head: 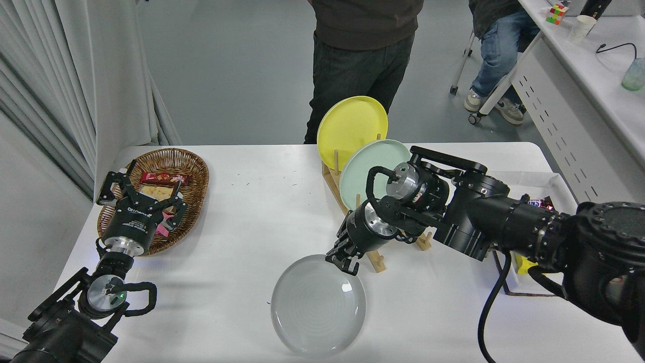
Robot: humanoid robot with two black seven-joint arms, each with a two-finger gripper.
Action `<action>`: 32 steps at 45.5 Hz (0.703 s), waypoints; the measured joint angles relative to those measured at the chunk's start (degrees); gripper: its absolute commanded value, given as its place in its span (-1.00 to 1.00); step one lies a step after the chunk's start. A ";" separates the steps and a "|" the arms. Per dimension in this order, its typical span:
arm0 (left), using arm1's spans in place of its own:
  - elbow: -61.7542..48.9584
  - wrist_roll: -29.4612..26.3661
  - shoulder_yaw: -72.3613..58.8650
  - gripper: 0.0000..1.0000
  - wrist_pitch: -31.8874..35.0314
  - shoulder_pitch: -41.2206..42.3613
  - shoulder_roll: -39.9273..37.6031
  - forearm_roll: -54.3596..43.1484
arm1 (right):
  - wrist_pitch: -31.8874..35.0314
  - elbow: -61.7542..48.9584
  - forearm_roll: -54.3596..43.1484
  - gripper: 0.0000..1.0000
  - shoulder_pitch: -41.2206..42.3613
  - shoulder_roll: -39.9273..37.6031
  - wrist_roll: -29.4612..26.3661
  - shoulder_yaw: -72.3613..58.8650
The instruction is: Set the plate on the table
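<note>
The light grey plate [317, 306] hangs low over the white table [252, 212] near its front edge, tilted a little, casting a shadow beneath. My right gripper [342, 261] is shut on the plate's far rim, its arm reaching in from the right. My left gripper [141, 199] stays parked at the lower left over the basket, its fingers spread open and holding nothing.
A wooden rack [375, 252] just behind the right gripper holds a yellow plate [351, 125] and a mint green plate [370, 169] upright. A wicker basket [194, 176] with snacks sits at the left. A person [363, 55] stands at the far side.
</note>
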 measured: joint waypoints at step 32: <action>0.00 0.00 0.00 0.96 0.00 0.00 0.00 -0.01 | -3.66 -0.90 -2.18 -1.00 -2.81 0.00 -7.57 1.45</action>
